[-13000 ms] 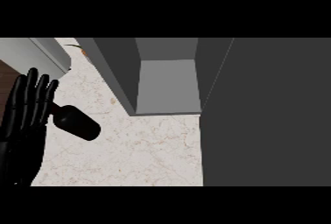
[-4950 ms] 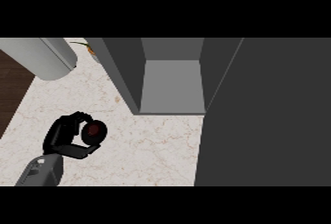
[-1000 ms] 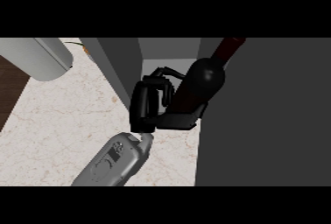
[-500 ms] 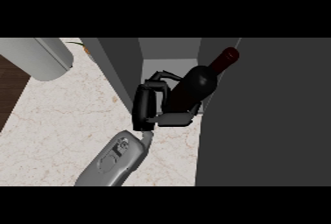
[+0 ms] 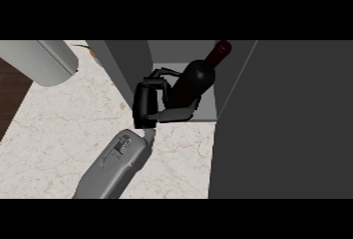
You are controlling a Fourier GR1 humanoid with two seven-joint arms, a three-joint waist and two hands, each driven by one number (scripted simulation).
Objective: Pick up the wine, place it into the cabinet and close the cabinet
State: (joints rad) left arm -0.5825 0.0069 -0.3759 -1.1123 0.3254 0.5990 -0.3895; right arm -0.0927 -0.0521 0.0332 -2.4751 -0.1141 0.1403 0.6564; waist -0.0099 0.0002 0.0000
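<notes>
Currently holding wine bottle (image 5: 195,81) in left hand (image 5: 148,105), black fingers (image 5: 163,74) curled round the far side of the dark body, thumb (image 5: 176,114) wrapped across the near side. Closed on bottle, not open. Grey forearm (image 5: 114,168) coming in from lower edge, slanting up and right to the hand.

Bottle tilted, dark red neck (image 5: 221,49) pointing up and right, toward the back of the compartment. Body inside the open grey cabinet (image 5: 127,60), between left wall and the right edge of the opening. Cannot tell whether base touches the cabinet floor; lower part hidden by thumb and palm.

Hand itself at the mouth of the compartment, just beside the left wall, knuckles over the front edge.

Cabinet door (image 5: 289,121) open: large dark grey panel filling the right side of the view, running from top to bottom.

White marbled counter (image 5: 62,126) below and left of the cabinet, forearm over it. Pale grey rounded object (image 5: 41,60) at upper left, well apart from hand; cannot tell what it is. Dark brown strip (image 5: 10,98) along far left edge, beside the counter.

Right hand nowhere in view.
</notes>
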